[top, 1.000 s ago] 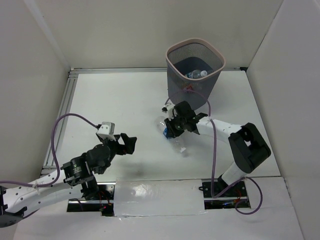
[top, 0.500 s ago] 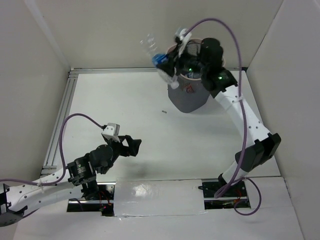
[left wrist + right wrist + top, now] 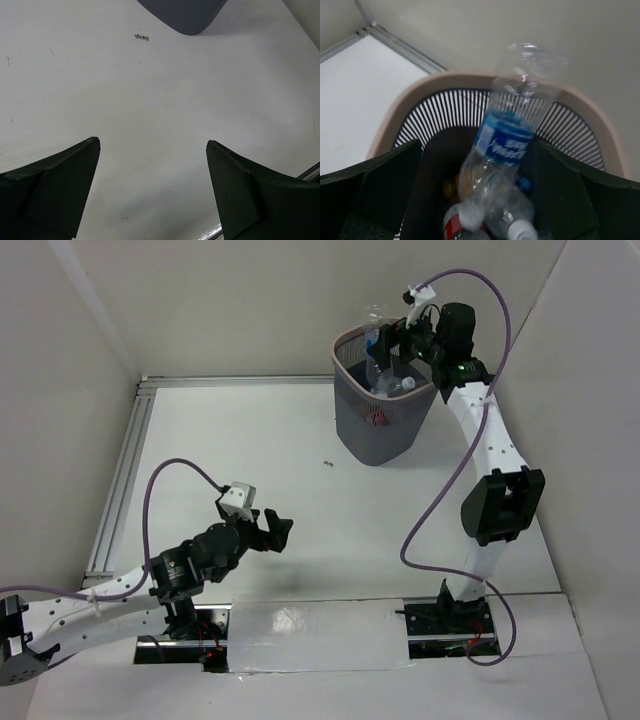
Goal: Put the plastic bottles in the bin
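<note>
Since the right claw hangs wide apart above the bin, the blue-labelled bottle between its jaws looks loose, pointing cap-down at the bottles beneath; the left claw gapes empty.

Bin noted as dark grey mesh, rim pinkish-beige. Bottle over it recorded as clear, label blue with white lettering.

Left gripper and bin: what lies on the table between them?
Only bare table, apart from one small dark speck near the bin; the left wrist view shows it.
</note>
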You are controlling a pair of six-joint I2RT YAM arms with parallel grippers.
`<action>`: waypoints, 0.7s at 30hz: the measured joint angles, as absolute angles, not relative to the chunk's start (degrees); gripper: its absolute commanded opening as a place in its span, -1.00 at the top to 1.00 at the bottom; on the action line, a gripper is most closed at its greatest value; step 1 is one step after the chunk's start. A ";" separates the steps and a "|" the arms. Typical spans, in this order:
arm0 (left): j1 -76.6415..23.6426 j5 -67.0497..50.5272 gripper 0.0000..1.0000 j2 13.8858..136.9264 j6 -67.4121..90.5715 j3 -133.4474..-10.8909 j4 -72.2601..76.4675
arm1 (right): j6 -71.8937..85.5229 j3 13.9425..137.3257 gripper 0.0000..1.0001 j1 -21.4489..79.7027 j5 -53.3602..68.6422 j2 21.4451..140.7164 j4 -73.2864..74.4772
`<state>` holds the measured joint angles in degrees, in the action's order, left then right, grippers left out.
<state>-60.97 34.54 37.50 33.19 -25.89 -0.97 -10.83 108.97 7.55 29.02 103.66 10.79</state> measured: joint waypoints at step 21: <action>-59.72 31.83 -1.00 39.97 33.19 -31.77 -3.36 | -8.58 65.91 -1.00 8.23 15.55 50.94 29.74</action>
